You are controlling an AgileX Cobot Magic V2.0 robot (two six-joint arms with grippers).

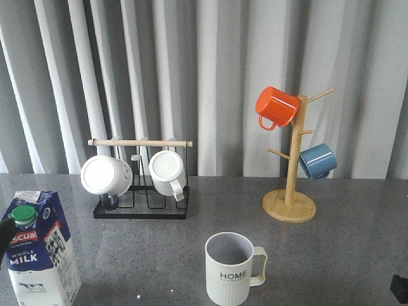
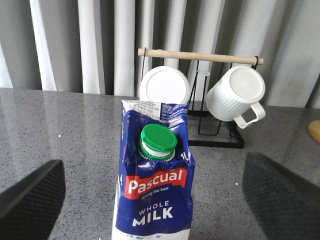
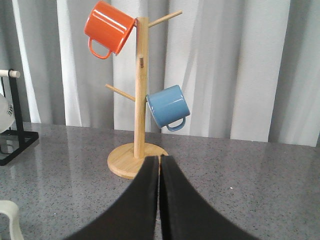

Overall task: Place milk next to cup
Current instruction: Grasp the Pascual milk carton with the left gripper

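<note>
The left tool (image 2: 152, 200) stands wide open, its two dark fingers (image 2: 30, 195) spread apart on either side of the milk (image 2: 154, 185) without touching it; the carton stands upright between them on the grey counter (image 1: 331, 255), near the counter's front left corner. In the front view only a dark sliver of this tool shows at the left edge beside the carton's green cap (image 1: 23, 213). The right tool (image 3: 159, 200) is fully closed, its fingers pressed together with nothing between them, held well above the counter's right side; in the front view just a small dark piece of it shows at the lower right edge. The cup (image 1: 233, 269), white and ribbed with "HOME" in black and a grey inside, stands upright near the front edge at about the middle of the counter, handle turned to the right, well apart from the milk with bare counter between them. Behind them, toward the back edge, a black wire rack (image 1: 141, 207) with a wooden rod on top carries two white mugs (image 1: 106, 175) lying on their sides. To the back right stands a wooden mug tree (image 1: 290, 191) on a round base, an orange mug (image 1: 276, 107) hanging high on it and a blue mug (image 1: 317, 160) lower. Grey and white curtains (image 1: 204, 64) fill the background. The bottom of the milk carton is cut off in both views that show it.
</note>
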